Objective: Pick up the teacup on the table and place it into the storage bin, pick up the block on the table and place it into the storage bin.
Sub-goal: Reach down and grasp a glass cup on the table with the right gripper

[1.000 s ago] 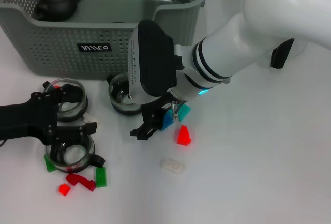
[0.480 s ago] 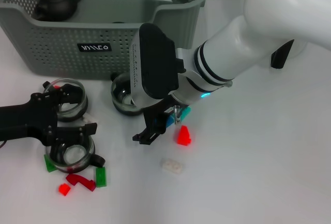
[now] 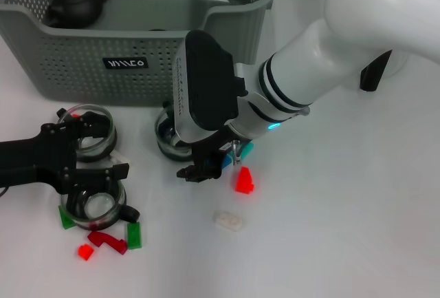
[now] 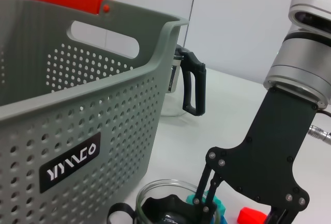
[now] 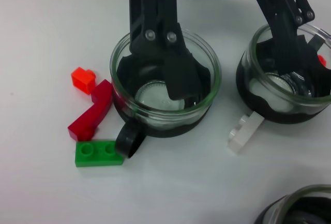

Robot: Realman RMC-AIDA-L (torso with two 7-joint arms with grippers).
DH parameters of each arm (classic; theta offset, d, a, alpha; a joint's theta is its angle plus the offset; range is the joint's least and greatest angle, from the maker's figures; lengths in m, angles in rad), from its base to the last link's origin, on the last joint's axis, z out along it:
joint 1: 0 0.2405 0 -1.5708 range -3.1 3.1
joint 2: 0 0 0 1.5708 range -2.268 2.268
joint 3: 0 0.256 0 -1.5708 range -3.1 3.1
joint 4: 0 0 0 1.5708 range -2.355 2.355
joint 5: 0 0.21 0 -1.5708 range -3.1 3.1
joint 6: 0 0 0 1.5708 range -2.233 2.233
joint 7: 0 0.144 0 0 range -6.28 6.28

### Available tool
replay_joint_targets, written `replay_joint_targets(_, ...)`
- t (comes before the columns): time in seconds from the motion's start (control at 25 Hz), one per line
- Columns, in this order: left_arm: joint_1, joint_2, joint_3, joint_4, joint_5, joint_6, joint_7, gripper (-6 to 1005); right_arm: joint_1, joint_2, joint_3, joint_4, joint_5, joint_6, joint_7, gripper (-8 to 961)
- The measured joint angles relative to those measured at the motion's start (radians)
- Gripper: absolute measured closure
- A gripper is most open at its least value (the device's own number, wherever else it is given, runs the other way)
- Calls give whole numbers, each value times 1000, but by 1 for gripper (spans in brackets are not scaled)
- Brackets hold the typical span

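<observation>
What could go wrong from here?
1. The right end effector is at the teacup, which sits close to the storage bin wall. A skewed lift could knock the cup against it.
2. The blue blocks and red block crowd that end effector and may get swept.
3. The left end effector is open between two glass cups. Any move could drag them.

Bright, even light on a white table.
Shadows are soft and faint. The glass teacup shows small shiny spots. The storage bin looks a little blurry up close.
</observation>
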Motion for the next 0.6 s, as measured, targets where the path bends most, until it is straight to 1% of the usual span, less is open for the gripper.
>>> replay_joint_targets(0.12, 0, 0, 0, 0, 0, 0, 0, 69, 2, 0, 0, 4, -1, -2, 0, 383)
replay_joint_targets(0.32, 1, 0, 0, 0, 0, 0, 0, 69, 4, 0, 0, 5, -1, -3, 0, 555)
replay_joint_targets(0.6, 1, 0, 0, 0, 0, 0, 0, 69, 1, 0, 0, 7, -5, 3, 0, 550)
